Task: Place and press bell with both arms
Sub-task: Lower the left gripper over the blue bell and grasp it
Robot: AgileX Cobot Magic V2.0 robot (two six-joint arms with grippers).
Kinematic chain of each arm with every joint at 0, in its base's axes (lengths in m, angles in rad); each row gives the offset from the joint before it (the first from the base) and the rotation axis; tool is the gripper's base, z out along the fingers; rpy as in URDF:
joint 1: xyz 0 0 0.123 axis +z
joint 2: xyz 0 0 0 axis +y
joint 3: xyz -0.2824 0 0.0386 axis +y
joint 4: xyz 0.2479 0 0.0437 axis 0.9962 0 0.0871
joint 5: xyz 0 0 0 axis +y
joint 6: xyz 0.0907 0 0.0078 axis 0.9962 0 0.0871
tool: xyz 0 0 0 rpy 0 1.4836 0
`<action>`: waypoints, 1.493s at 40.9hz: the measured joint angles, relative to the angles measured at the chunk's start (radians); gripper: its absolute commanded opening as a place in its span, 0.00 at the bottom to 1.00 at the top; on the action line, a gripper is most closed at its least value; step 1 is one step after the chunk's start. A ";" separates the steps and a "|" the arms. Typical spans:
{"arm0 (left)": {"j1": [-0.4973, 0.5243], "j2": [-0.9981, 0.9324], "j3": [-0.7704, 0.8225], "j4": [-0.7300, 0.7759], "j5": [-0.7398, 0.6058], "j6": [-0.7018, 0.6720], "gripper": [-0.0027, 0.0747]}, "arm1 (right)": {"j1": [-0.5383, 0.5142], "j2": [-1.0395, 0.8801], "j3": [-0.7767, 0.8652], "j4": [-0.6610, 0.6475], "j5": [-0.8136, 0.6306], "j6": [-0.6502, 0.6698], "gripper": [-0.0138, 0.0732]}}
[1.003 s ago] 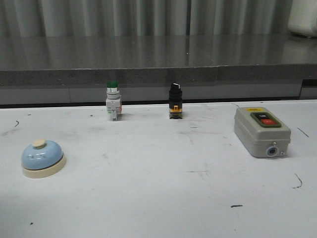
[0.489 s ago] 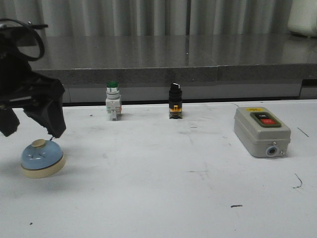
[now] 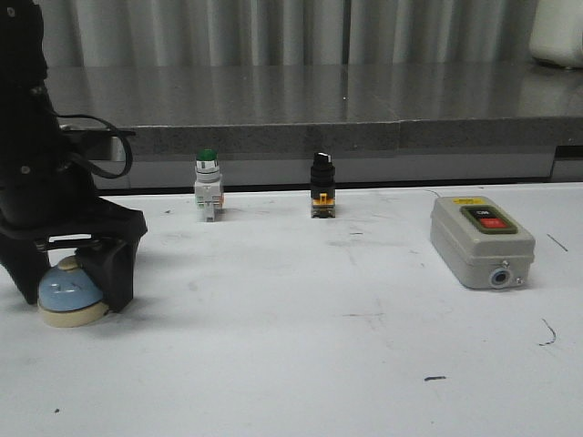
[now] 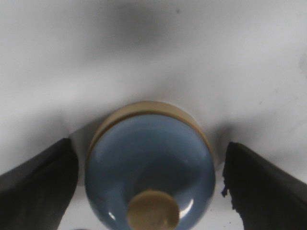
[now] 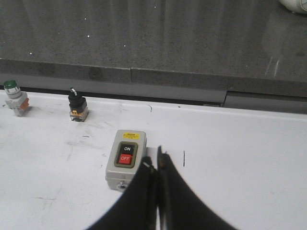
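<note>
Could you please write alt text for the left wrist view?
A light-blue bell with a cream base and button sits on a white table, seen from above. The left gripper is open, one black finger on each side of the dome with a gap either side.

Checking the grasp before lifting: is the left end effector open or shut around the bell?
Open. The left end effector straddles the bell, with gaps visible between each finger and the dome.

You see the bell [image 3: 69, 289] upright on its cream base at the table's near left; its light-blue dome sits between the left gripper's [image 3: 66, 273] 2 spread fingers [image 4: 38, 182], neither visibly touching it; cream button uppermost.
</note>
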 measured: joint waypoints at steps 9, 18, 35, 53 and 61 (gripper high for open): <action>0.000 0.006 -0.012 0.003 0.012 0.000 0.39 | 0.000 0.000 0.000 0.000 0.000 0.000 0.08; -0.042 0.015 -0.082 0.010 0.041 0.030 0.38 | 0.000 0.000 0.000 0.000 0.000 0.000 0.08; -0.262 0.193 -0.437 0.006 0.133 0.041 0.39 | 0.000 0.000 0.000 0.000 0.000 0.000 0.08; -0.294 0.274 -0.504 0.044 0.193 0.041 0.69 | 0.000 0.000 0.000 0.000 0.000 0.000 0.08; -0.294 0.277 -0.517 0.043 0.195 0.041 0.84 | 0.000 0.000 0.000 0.000 0.000 0.000 0.08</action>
